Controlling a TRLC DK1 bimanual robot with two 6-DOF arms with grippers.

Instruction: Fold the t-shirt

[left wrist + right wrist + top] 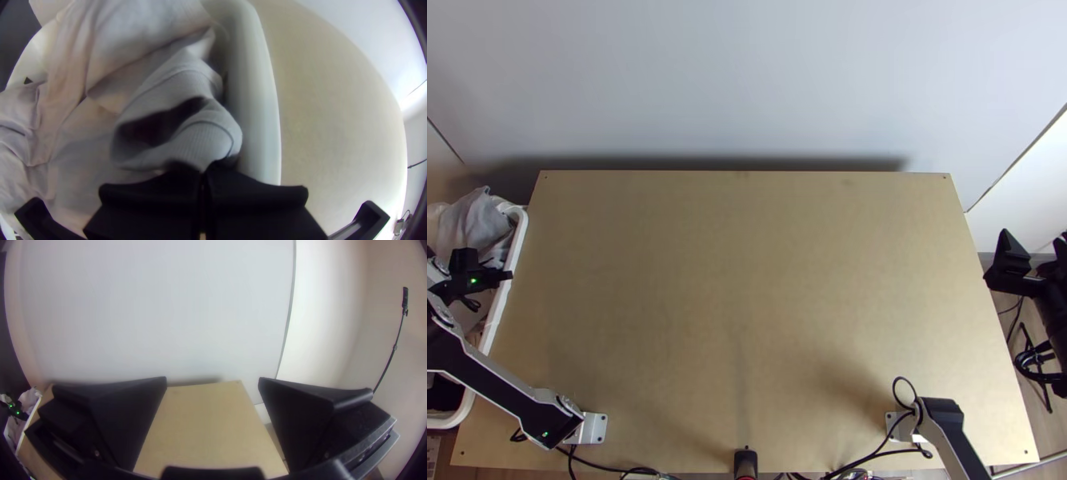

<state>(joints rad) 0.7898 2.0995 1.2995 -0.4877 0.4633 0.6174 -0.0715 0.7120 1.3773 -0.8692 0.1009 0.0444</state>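
Although folding is the stated task, the step in hand is judged to be the pick-up: the grey t-shirt, so identified by its ribbed edge, is bunched in the white bin at the left edge of the top view's frame. The ribbed band is pinched by the left gripper, its jaws being pressed together on the fabric, close beside the bin's wall. Paler garments are seen lying against it. At the right edge of the top view's frame, the right gripper is held beyond the tabletop, its jaws spread wide with nothing between them. For the next move, the shirt should be raised clear of the rim, carried toward the middle of the frame and laid down, after which a second edge could be taken by the right gripper for spreading. A neighbouring garment might be dragged along, or the small pinch lost, if the lift is hurried. Folding is judged not yet begun. As to markings, no brand, label or lettering can be made out on the grey fabric.
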